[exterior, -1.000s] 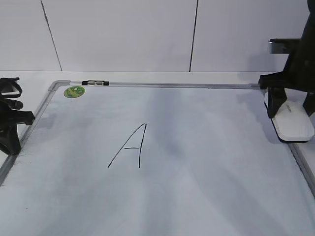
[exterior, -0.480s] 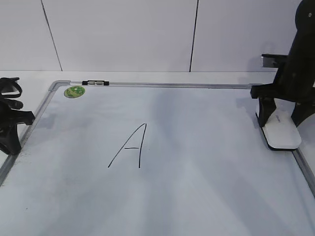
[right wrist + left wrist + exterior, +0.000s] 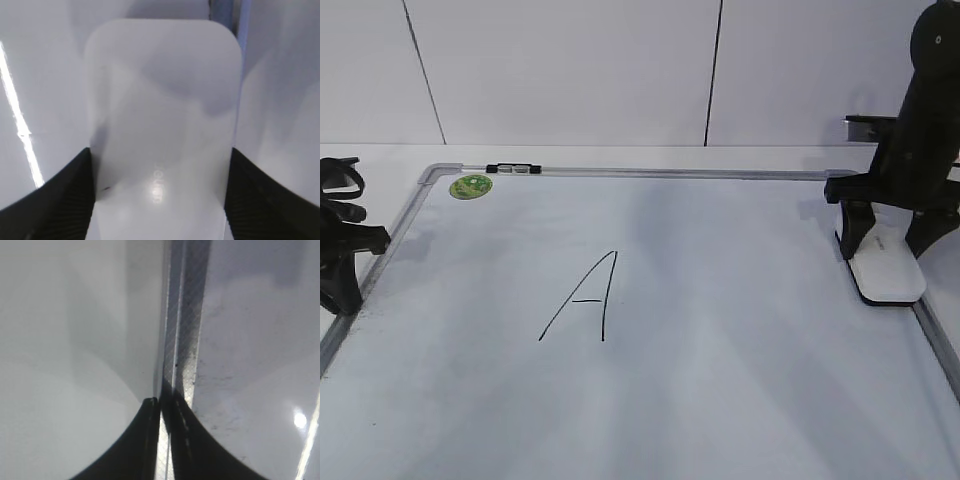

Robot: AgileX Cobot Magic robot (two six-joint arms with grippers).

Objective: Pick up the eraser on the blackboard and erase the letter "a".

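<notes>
The blackboard [image 3: 740,330] is a white board with a silver-grey frame lying flat. A tall capital "A" [image 3: 585,298] is drawn near its middle. No small letter "a" shows in any view. My right gripper [image 3: 885,240] is shut on the white eraser [image 3: 887,272], which sits low on the board beside the right frame. In the right wrist view the eraser [image 3: 162,100] fills the space between both fingers of my right gripper [image 3: 160,155]. My left gripper [image 3: 345,295] is shut and empty at the board's left frame; the left wrist view shows its jaws [image 3: 161,401] over the frame rail [image 3: 182,340].
A green round sticker [image 3: 471,185] sits at the board's far left corner, and a small black clip [image 3: 512,169] lies on the top frame. A white panelled wall stands behind the board.
My right gripper has carried the eraser leftward from over the right frame, and it now sits lower on the board. The left arm has not moved.
</notes>
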